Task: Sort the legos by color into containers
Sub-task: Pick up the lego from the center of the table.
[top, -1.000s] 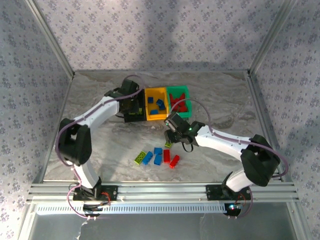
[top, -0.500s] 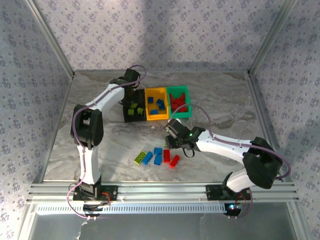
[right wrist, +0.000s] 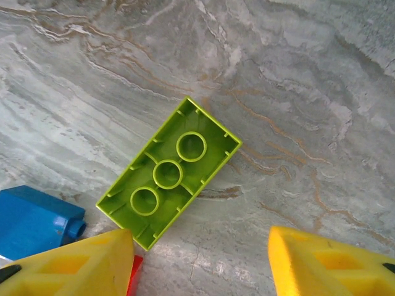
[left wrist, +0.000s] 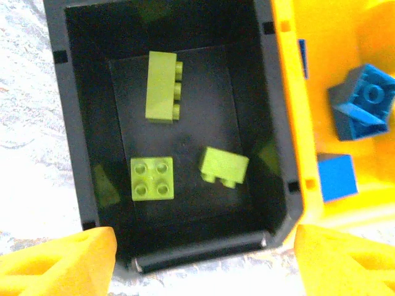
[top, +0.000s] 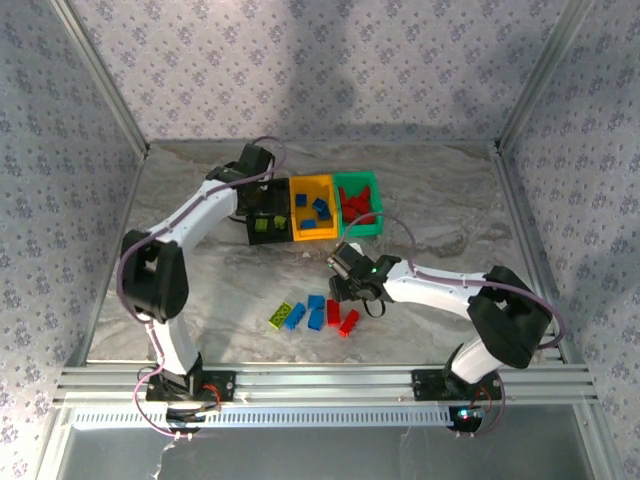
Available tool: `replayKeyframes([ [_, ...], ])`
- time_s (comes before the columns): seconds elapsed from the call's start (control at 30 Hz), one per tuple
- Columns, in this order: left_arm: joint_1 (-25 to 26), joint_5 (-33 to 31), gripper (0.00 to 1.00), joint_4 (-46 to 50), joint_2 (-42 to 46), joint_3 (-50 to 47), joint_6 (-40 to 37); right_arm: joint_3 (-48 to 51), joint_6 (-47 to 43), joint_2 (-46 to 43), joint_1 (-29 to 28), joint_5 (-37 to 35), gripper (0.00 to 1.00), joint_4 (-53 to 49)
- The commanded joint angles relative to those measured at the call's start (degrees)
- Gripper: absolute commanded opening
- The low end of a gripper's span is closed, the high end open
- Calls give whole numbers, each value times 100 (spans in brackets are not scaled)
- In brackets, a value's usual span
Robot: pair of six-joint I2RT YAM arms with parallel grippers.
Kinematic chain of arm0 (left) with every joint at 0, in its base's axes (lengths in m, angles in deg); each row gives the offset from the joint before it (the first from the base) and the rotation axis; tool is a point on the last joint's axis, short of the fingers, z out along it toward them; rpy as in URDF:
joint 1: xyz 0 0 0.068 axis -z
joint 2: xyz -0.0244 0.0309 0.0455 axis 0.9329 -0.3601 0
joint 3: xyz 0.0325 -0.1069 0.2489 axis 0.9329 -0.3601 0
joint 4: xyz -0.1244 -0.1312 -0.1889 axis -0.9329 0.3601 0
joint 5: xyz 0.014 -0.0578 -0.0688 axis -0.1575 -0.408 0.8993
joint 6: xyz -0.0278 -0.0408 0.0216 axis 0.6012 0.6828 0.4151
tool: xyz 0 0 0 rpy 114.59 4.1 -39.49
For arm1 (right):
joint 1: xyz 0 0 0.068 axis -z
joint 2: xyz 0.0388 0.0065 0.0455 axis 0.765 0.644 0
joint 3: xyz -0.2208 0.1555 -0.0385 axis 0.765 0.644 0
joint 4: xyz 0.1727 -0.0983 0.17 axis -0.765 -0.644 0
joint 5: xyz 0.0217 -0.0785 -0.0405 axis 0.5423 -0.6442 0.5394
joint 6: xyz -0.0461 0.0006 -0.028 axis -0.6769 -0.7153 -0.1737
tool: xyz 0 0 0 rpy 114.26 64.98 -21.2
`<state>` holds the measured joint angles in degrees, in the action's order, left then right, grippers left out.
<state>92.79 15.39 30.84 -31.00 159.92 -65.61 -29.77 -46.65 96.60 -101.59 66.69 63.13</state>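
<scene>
My left gripper (top: 262, 203) hangs open over the black bin (top: 250, 235), holding nothing. In the left wrist view, three lime bricks (left wrist: 152, 179) lie on the floor of the black bin (left wrist: 68, 123), between my orange fingertips (left wrist: 62, 265). The orange-yellow bin (top: 313, 237) holds blue bricks (left wrist: 364, 102), and the green bin (top: 359, 178) holds red ones. My right gripper (top: 338, 283) is open low over the table. An upturned lime brick (right wrist: 170, 172) lies just ahead of its left finger (right wrist: 68, 265). Nothing sits between the right fingers.
Loose bricks lie in a cluster at front centre: a lime one (top: 280, 316), three blue ones (top: 316, 319) and two red ones (top: 348, 322). A blue brick (right wrist: 34, 219) lies left of the right gripper. Patterned walls and metal posts enclose the marbled table (top: 450, 200).
The left jaws have opened over the black bin, and lime bricks now show inside it. The right jaws have opened wider, and that gripper has shifted slightly down towards the loose bricks.
</scene>
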Motion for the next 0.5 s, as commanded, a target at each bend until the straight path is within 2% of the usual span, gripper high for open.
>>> replayKeyframes([
  [0.0, 33, 173, 76, -231, 629, -400, 141, -189, 157, 145, -44, -75, 64, 62],
  [0.23, 190, 199, 75, -475, 1650, -1448, 375, -302, 237, 341, -34, -85, 68, 267],
  [0.47, 423, 286, 74, -651, 2384, -2322, 641, -470, 367, 632, -9, -42, 69, 409],
])
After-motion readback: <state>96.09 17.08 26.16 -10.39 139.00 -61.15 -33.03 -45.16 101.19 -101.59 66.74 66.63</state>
